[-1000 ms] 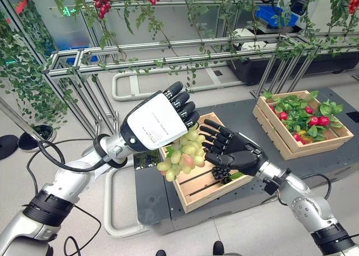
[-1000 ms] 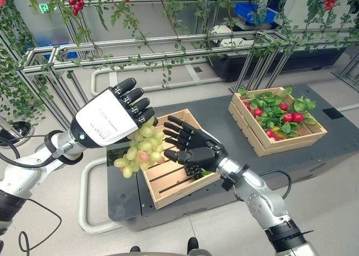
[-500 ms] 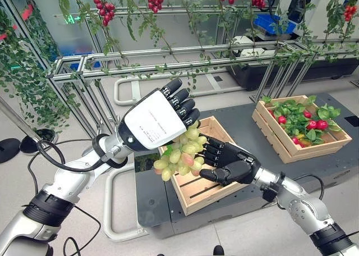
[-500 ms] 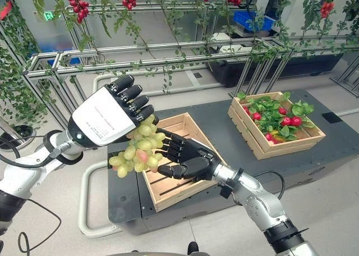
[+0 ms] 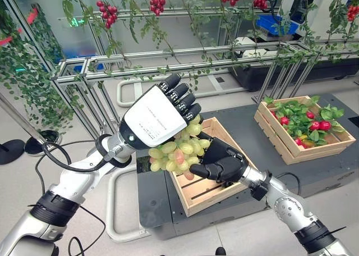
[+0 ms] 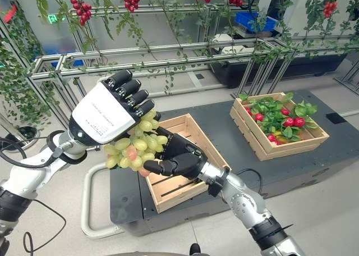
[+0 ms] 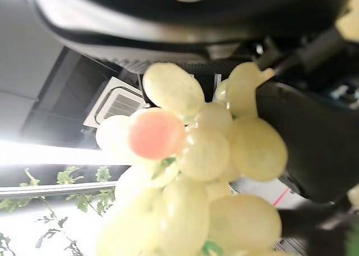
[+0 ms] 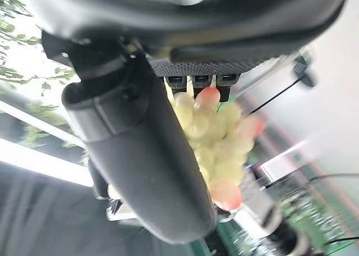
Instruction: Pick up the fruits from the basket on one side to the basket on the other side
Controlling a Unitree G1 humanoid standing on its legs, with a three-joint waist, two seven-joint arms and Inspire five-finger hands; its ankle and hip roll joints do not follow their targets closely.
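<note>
A bunch of green grapes with a few pinkish ones hangs in the air above the left end of the near wooden crate. My left hand is above it, with its fingers curled round the top of the bunch. My right hand is against the bunch's right side. Its fingers are spread and its thumb lies beneath the grapes. The far wooden crate at the right holds leaves and red fruits.
Both crates stand on a dark platform whose front edge is close below the near crate. Behind it runs a metal frame hung with vines and red fruit clusters. A white tube rail lies on the floor at the left.
My right hand has moved left up to the grapes, and its fingers are still spread. My left hand still holds the bunch, a little higher.
</note>
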